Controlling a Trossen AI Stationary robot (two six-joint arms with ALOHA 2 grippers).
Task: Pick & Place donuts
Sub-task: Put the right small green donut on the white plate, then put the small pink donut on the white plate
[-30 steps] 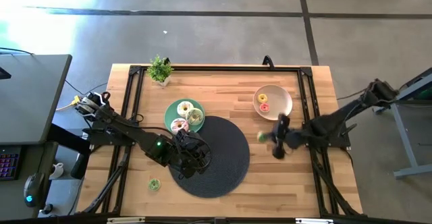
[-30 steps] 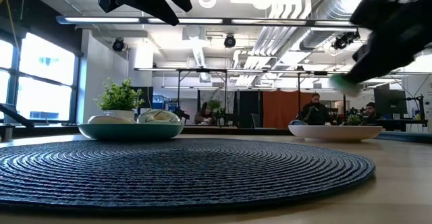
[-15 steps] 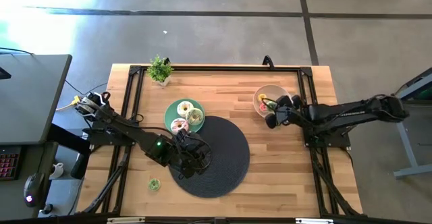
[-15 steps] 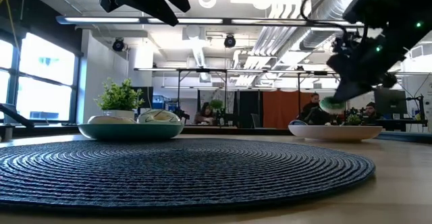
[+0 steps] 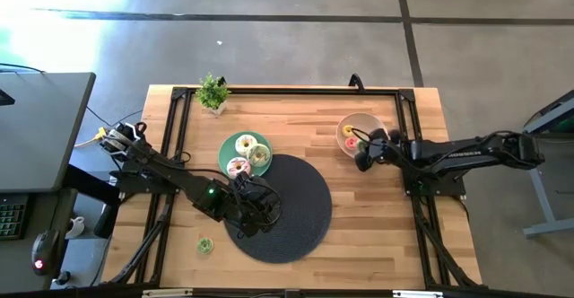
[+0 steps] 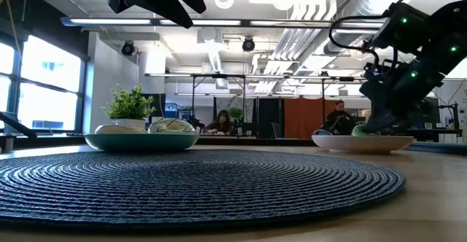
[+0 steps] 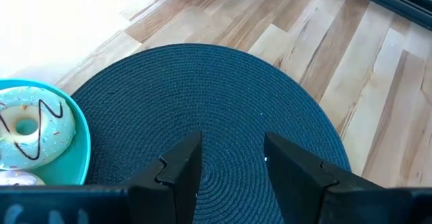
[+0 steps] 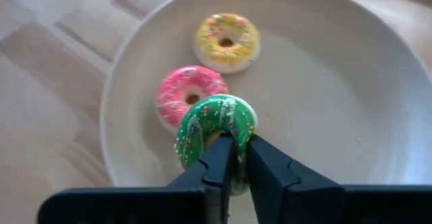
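My right gripper point(image 8: 239, 146) is shut on a tiny green sprinkled donut point(image 8: 216, 126) just above the inside of the beige bowl point(image 8: 324, 96). A tiny pink donut point(image 8: 189, 96) and a tiny yellow one point(image 8: 227, 40) lie flat in that bowl. In the high view the right gripper point(image 5: 361, 145) is over the bowl point(image 5: 372, 126) near the table's far right. Three larger donuts lie on the mint-green plate point(image 5: 226, 150). Another tiny green donut point(image 5: 205, 244) lies on the wood near the left front. My left gripper point(image 7: 233, 150) hangs open above the dark round mat point(image 7: 202, 102). My right gripper pinches the tiny green donut between its two fingers by the part of the ring nearest the gripper point(image 8: 233, 135). The fingers come slanting down from the table's right. The donut stands on edge ahead of the fingertips; whether it touches the bowl I cannot tell.
A small potted plant point(image 5: 213, 92) stands at the far left of the table. The dark woven mat point(image 5: 300, 208) covers the middle. A black frame point(image 5: 287, 92) runs along the table's far edge and sides. People sit in the room behind the table.
My right gripper, carrying the tiny green donut, has travelled from the bare wood right of the mat toward the table's far edge and has come down over the beige bowl. In the last half second it has sunk a little lower. The left arm has kept still.
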